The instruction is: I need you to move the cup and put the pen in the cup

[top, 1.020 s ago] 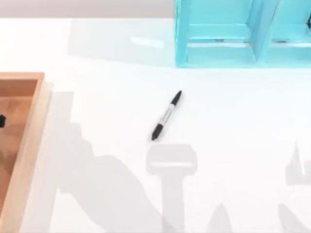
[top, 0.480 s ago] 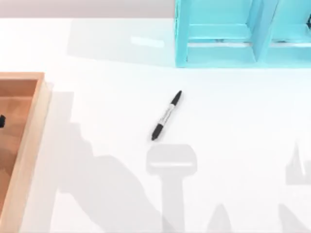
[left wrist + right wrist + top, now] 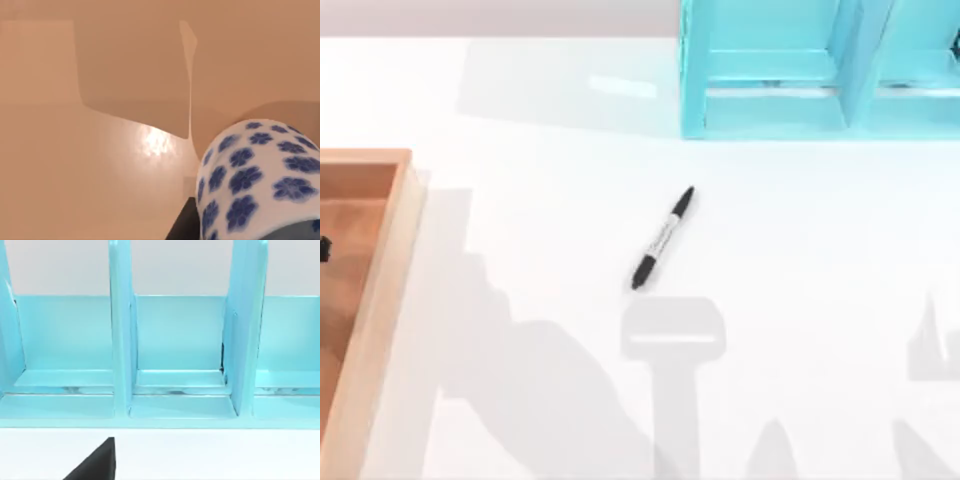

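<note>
The pen [image 3: 662,238] lies slantwise on the white table near its middle, black with a pale labelled band, its cap end toward the back right. The cup [image 3: 257,180], white with blue flowers, sits very close in the left wrist view, over the brown floor of the wooden tray [image 3: 90,165]. A dark part of my left gripper [image 3: 184,226] shows right beside the cup's wall. In the top view a small black bit of the left gripper [image 3: 323,249] is at the left edge, inside the tray. A black part of my right gripper [image 3: 95,464] is low over the table, facing the blue rack.
The wooden tray [image 3: 382,290] with raised walls takes up the table's left side. A light blue rack [image 3: 790,100] [image 3: 175,355] with upright dividers stands at the back right. Arm shadows fall across the front of the table.
</note>
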{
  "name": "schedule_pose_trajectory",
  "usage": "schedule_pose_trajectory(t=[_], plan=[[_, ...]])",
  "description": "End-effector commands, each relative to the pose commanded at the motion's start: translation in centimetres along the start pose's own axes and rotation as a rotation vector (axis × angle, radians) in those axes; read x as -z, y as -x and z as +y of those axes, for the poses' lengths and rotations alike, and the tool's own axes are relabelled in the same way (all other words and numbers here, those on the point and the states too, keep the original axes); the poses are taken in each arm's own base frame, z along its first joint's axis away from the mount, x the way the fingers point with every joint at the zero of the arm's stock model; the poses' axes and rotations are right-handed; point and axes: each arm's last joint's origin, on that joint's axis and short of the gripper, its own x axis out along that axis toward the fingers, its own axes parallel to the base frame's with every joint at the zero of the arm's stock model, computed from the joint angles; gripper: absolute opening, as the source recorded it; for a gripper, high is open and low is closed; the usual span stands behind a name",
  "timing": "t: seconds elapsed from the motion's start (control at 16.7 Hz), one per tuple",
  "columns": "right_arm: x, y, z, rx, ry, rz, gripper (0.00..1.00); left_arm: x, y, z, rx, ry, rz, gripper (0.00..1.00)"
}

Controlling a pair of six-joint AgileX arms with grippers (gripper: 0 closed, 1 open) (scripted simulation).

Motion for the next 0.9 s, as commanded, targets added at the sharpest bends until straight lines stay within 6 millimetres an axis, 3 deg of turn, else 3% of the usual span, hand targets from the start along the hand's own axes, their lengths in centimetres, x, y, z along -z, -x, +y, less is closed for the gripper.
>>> schedule_pose_trajectory(t=[0.18,0.42,0.66,0.9], plan=[[0.0,0.0,0.0,0.0,0.0,0.0,1.0,-1.0,1.5,0.3,-0.014,0.049,-0.044,0.0],[0.0,0.0,0.0,0.0,0.0,0.0,1.0,-2.9,5.7,-1.2,-0.028,0.124,-0.13,0.0],[0.0,0.0,0.0,0.0,0.0,0.0,1.0,-3.3,10.1,-5.9,-0.009,0.127,-0.126,0.0],[0.0,0.0,0.0,0.0,0.0,0.0,1.0,-1.4,13.5,-12.2,0.002,0.048,-0.036,0.0]])
